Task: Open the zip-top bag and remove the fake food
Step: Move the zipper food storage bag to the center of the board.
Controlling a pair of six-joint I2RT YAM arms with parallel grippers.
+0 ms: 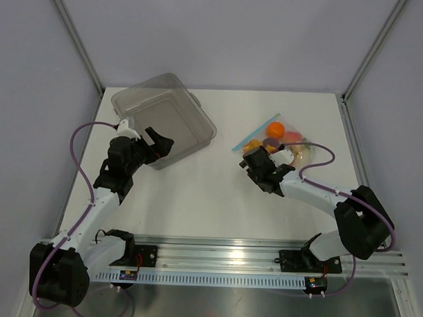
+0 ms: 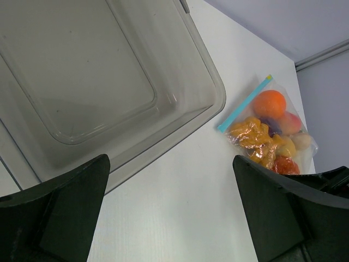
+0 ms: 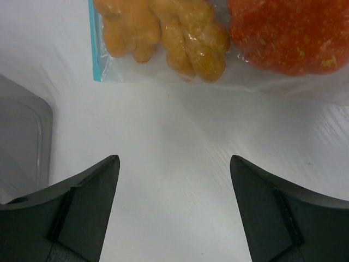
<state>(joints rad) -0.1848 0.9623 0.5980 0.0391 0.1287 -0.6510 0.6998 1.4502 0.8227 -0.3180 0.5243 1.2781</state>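
Observation:
The zip-top bag (image 1: 278, 138) lies flat at the right back of the table, its light-blue zip strip (image 1: 255, 132) on the left edge. It holds the fake food (image 1: 275, 129): orange, yellow, purple and peach pieces. In the left wrist view the bag (image 2: 272, 131) lies at the right. In the right wrist view the bag's near corner (image 3: 180, 49) shows a yellow-orange piece and a red one. My right gripper (image 1: 251, 163) is open and empty just in front of the bag. My left gripper (image 1: 158, 144) is open and empty over the near edge of the tub.
A rigid clear rectangular tub (image 1: 163, 118) stands at the back left; it also fills the upper left of the left wrist view (image 2: 98, 82). White table surface (image 1: 210, 193) lies between the arms. Grey walls enclose the table.

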